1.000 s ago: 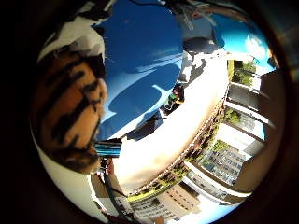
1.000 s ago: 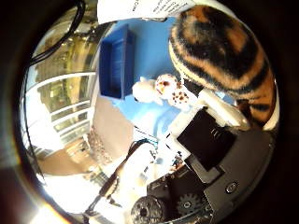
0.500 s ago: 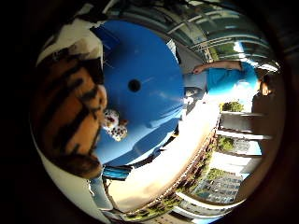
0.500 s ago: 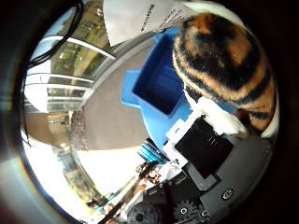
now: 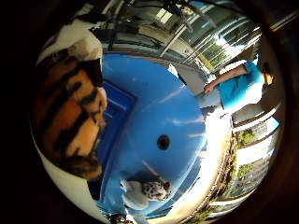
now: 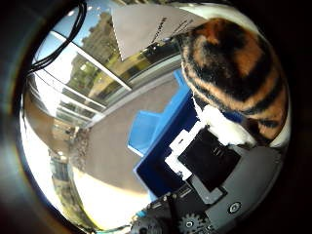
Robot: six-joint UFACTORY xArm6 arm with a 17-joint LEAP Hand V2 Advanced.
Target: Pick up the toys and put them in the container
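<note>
Little finger side palm view: a round blue table (image 5: 173,116) fills most of the scene, with a small dark hole (image 5: 163,142) near its middle. A blue container (image 5: 114,116), open and rectangular, rests on that table top. Closest to the palm is a plush tiger (image 5: 65,116), orange with black stripes and a white patch, filling one whole side of the view. It hangs in front of the container, partly covering its near wall. Smaller and well apart from the tiger, a white spotted plush toy (image 5: 145,192) lies on the table near its edge, outside the container.

From the thumb side palm view, the same tiger presses right against the hand (image 6: 209,170), whose white and black parts sit just beside its white fur. The toy is close enough to appear held, but whether the fingers are curled round it or spread cannot be told. Beyond the hand, the blue container's corner shows over a grey floor (image 6: 107,151). A sheet of paper (image 6: 146,27) with print sits past the tiger.
</note>
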